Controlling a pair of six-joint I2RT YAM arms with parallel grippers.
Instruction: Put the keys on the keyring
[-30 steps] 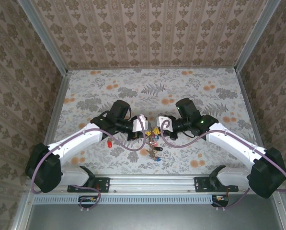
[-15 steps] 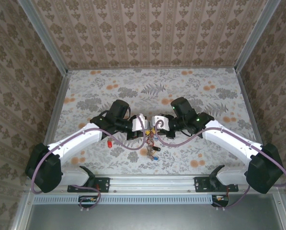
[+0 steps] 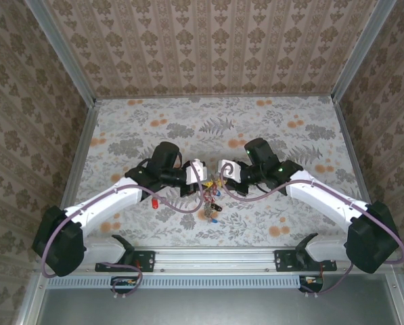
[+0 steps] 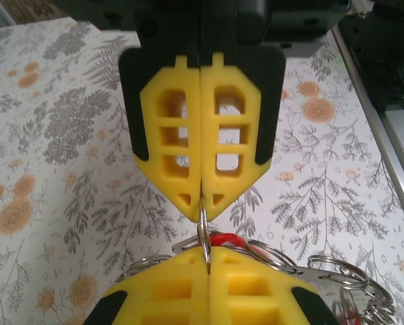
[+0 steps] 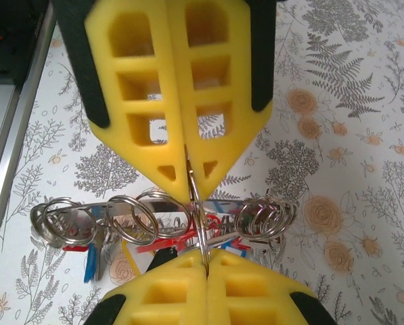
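Threading step: left gripper (image 4: 203, 202), right gripper (image 5: 190, 193) clenched on thin silver wire keyring (image 4: 204, 233); next likely pry coil, feed small coloured-tag keys (image 5: 166, 242) beneath tips.

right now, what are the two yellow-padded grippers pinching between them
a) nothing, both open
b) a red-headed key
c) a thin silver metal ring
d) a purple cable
c: the left gripper and right gripper are shut tip to tip on the thin silver metal ring, seen edge-on between them

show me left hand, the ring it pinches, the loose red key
left yellow-padded hand (image 4: 202, 210), left wrist view, between fingertips
thin silver ring (image 4: 202, 231), left wrist view, exposed edge
small red key (image 3: 152, 202), top view, middle
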